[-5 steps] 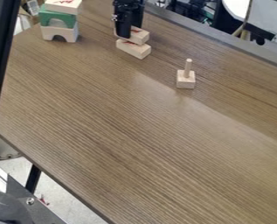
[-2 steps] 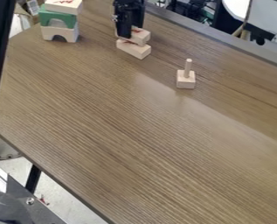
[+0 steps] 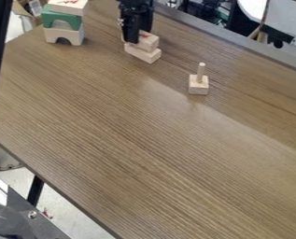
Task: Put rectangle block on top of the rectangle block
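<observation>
One upper block (image 3: pixel 149 43), pinched in my tool (image 3: pixel 140 37), appears seated on lower block (image 3: pixel 142 53), far part of desk (image 3: pixel 144 140). Hazard: off-centre seating or tool drag at release could topple upper block.

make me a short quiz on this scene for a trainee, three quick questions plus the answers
1. True or false: the pale wooden block with an upright round peg stands on the brown wood-grain table.
2. Which colour is the middle block in the upper-left stack? a) red b) green c) black
3. Fill in: at the black two-finger gripper, one pale rectangular wooden block is above another of the same ____.

Key: 1 true; 2 b; 3 shape
</observation>
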You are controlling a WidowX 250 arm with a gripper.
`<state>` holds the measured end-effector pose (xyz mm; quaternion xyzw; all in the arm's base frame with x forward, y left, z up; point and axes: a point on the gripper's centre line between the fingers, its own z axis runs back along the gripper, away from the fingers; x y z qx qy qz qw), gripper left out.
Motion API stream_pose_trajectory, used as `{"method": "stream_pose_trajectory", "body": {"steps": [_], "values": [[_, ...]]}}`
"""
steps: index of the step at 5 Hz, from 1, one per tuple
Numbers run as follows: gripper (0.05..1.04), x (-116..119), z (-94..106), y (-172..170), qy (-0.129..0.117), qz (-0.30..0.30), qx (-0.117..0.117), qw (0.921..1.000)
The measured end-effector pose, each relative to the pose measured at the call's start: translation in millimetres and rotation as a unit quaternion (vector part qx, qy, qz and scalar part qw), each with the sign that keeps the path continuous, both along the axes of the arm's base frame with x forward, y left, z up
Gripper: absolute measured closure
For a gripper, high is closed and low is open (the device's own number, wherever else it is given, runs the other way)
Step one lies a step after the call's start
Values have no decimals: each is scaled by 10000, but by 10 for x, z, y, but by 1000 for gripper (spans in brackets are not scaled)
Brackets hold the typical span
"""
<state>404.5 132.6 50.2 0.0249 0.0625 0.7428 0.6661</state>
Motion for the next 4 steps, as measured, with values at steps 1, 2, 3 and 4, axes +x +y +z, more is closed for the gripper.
{"method": "stream_pose_trajectory", "body": {"steps": [1, 2, 3, 4], "values": [[529, -25, -43, -15, 42, -29, -17, 10000], [528, -38, -29, -33, 12, -59, -9, 10000], [483, -57, -47, -46, 41, -81, -21, 10000], [161, -75, -44, -26, 115, -123, 55, 9998]]}}
